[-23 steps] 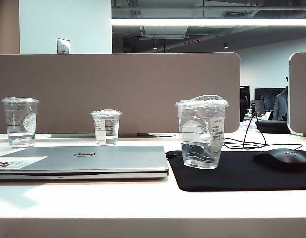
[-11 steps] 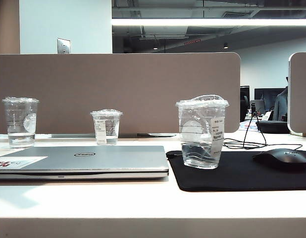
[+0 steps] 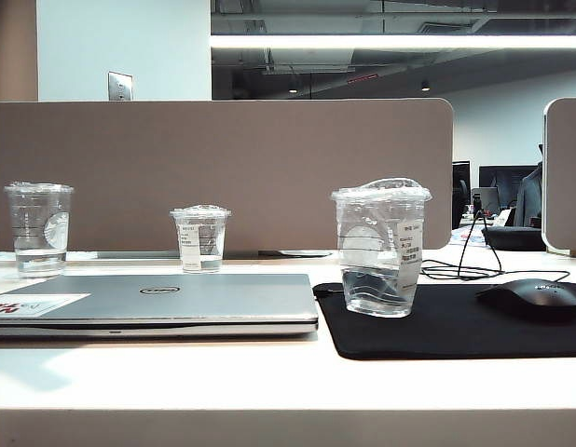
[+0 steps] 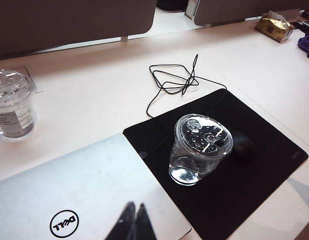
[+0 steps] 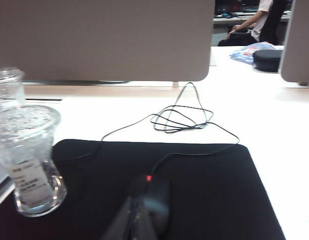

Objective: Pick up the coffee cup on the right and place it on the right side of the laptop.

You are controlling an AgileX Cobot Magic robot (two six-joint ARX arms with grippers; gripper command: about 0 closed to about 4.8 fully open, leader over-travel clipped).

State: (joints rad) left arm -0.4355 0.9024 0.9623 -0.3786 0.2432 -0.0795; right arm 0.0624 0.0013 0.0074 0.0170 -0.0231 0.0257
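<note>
The coffee cup point(image 3: 379, 247), tall and clear with a crinkled lid and a white label strip, stands upright on the left part of a black mat, just right of the laptop point(image 3: 176, 300). It holds a little clear liquid. From the left wrist view the cup point(image 4: 199, 150) is beside the silver Dell laptop point(image 4: 69, 185), and my left gripper point(image 4: 136, 205) hangs shut over the laptop, apart from the cup. My right gripper point(image 5: 135, 202) is shut, above the mouse, with the cup point(image 5: 29, 160) off to one side and untouched. Neither gripper appears in the exterior view.
A black mouse point(image 3: 535, 298) sits on the black mat point(image 3: 456, 335), its thin cable point(image 3: 465, 268) looped behind. Two other clear cups point(image 3: 38, 228) point(image 3: 200, 237) stand behind the laptop. A grey-brown partition point(image 3: 223, 168) closes the back of the desk.
</note>
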